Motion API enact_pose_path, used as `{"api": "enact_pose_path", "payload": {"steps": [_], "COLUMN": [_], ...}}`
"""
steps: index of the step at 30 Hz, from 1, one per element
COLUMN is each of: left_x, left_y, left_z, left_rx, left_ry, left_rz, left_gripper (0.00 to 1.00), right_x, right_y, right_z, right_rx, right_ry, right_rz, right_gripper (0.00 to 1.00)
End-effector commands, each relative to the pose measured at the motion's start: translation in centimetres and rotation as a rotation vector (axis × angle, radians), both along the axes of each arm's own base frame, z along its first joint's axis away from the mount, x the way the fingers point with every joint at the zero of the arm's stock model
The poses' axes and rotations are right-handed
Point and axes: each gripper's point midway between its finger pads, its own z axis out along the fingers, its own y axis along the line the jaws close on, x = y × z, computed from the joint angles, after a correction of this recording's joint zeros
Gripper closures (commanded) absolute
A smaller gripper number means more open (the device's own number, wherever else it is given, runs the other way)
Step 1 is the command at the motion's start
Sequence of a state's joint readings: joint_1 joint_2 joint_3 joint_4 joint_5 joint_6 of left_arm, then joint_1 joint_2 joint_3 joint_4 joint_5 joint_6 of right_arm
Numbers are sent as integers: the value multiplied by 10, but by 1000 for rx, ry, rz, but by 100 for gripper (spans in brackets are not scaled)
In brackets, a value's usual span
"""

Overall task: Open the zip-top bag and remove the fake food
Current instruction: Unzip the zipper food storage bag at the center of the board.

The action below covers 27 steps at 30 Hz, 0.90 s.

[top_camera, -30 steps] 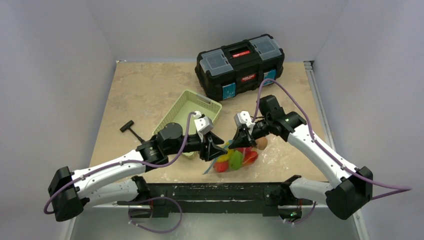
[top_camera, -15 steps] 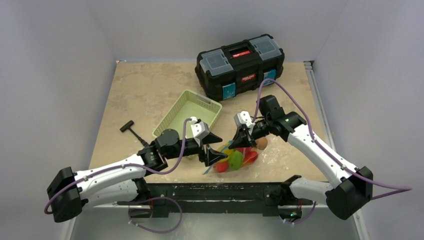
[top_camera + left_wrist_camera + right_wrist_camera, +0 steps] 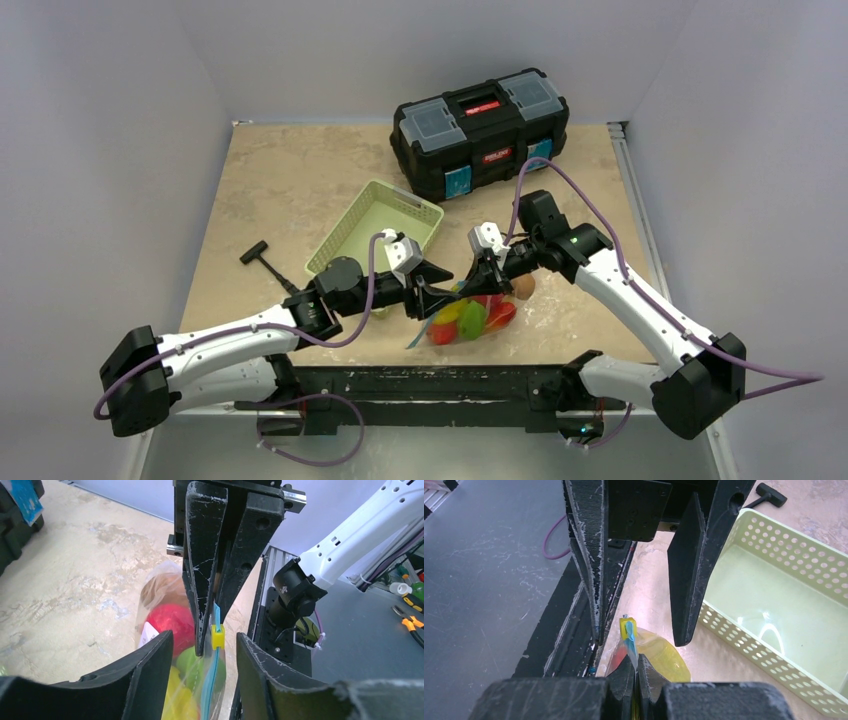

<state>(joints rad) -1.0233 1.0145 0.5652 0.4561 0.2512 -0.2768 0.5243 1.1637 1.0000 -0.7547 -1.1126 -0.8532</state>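
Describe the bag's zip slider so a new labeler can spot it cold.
Start at the black toolbox at the table's far edge, then come nearer past the pale green basket to the zip-top bag. Its teal zip strip is pinched by the right tool. Just beyond that sits the slider, a small yellow block, squarer than the round fake food inside.

No text is legible. Black toolbox (image 3: 482, 130), upper centre of the top view: red labels (image 3: 483, 104) on lid and front and two blue stickers (image 3: 457, 181), lettering too small to read. Left wrist view, centre: white label (image 3: 149, 634) on the zip-top bag (image 3: 165, 587), unreadable.
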Motion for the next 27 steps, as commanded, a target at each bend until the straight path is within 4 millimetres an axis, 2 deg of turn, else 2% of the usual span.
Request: {"api": "enact_pose_path", "payload": {"steps": [1,8,12,15,17,21,27], "left_x": [7,4,1,-3,-3,-3,-3], "left_y": [-3,-6,-8,-9,-8,-2,5], "left_z": [39,41,41,42,40,28,15], "left_rx": [-99,-100,-99,-99,-93,-41,39], "left_ry": [-69,-78,-78,-83,-85,-91,-114], "left_rz": [35,12,-11,-33,-32,-20,-18], "left_gripper": [54,69,75,100,100,100,100], "right_x": [3,4,4,4,3,-2,4], "right_y": [2,2,2,2,2,-1,-6], "right_z": [13,13,13,14,16,35,37], "right_rx": [32,31,30,32,39,116,120], "right_ry": [-48,-44,-43,-44,-44,-36,-61], "right_rz": [-1,-7,-8,-8,-5,13,-18], "right_gripper": [100,100,100,100,100,100,100]}}
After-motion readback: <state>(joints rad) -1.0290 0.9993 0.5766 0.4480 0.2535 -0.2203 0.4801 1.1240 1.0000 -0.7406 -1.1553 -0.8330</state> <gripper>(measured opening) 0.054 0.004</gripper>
